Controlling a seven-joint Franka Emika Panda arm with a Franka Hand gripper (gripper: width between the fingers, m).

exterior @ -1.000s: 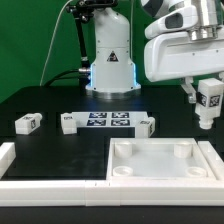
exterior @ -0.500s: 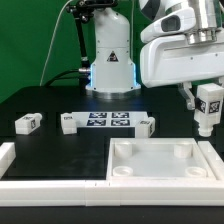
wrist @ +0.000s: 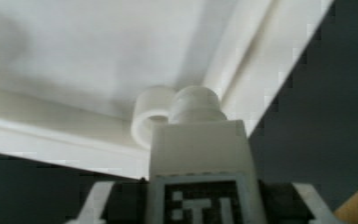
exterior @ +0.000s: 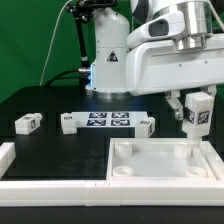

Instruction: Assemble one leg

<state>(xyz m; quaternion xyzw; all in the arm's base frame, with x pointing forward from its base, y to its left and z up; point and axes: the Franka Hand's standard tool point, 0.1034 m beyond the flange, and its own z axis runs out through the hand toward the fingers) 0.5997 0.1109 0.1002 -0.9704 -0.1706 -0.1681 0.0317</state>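
My gripper (exterior: 197,106) is shut on a white leg (exterior: 196,118) with a black-and-white tag, holding it upright near the far right corner socket (exterior: 184,152) of the large white tray-like piece (exterior: 160,165). In the wrist view the held leg (wrist: 202,150) fills the middle between my fingers (wrist: 105,200), its tip just right of the round socket (wrist: 172,103) near the tray's raised rim (wrist: 247,60). Three more legs lie on the black table: one at the exterior view's left (exterior: 27,122), one (exterior: 67,122) and one (exterior: 146,124) at the ends of the marker board.
The marker board (exterior: 107,121) lies flat mid-table. The robot base (exterior: 108,55) stands behind it. A white border wall (exterior: 50,170) runs along the front and left of the table.
My gripper has carried the leg leftward and lower, from beside the tray's right edge to near its far right corner socket. The arm now fills more of the exterior view.
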